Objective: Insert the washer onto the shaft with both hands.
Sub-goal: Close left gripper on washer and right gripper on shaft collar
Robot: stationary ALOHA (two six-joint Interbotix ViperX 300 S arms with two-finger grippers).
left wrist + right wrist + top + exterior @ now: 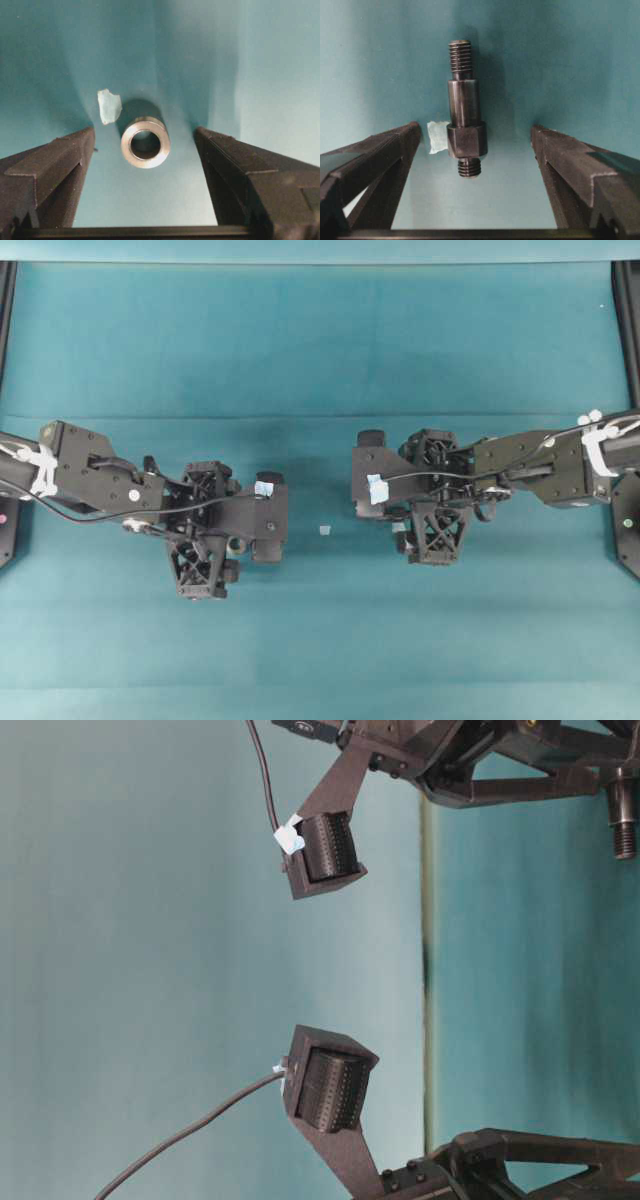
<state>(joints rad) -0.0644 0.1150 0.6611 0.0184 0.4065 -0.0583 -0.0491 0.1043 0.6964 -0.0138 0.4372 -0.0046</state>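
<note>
The washer (145,142), a thick grey metal ring, rests on the teal cloth with its hole facing the left wrist camera. My left gripper (144,131) is open around it, with its fingers (55,165) on either side and clear of it. In the overhead view the washer (236,541) shows as a small ring under the left gripper (238,536). The shaft (465,115), dark, stepped and threaded at both ends, lies on the cloth. My right gripper (476,126) is open and straddles its hex collar without touching. In the overhead view the right gripper (408,525) hides the shaft.
A pale tape scrap (108,105) lies just beyond the washer, another (438,136) lies against the shaft's collar, and a third (324,530) lies between the two grippers. Black frame posts (628,330) stand at the table's side edges.
</note>
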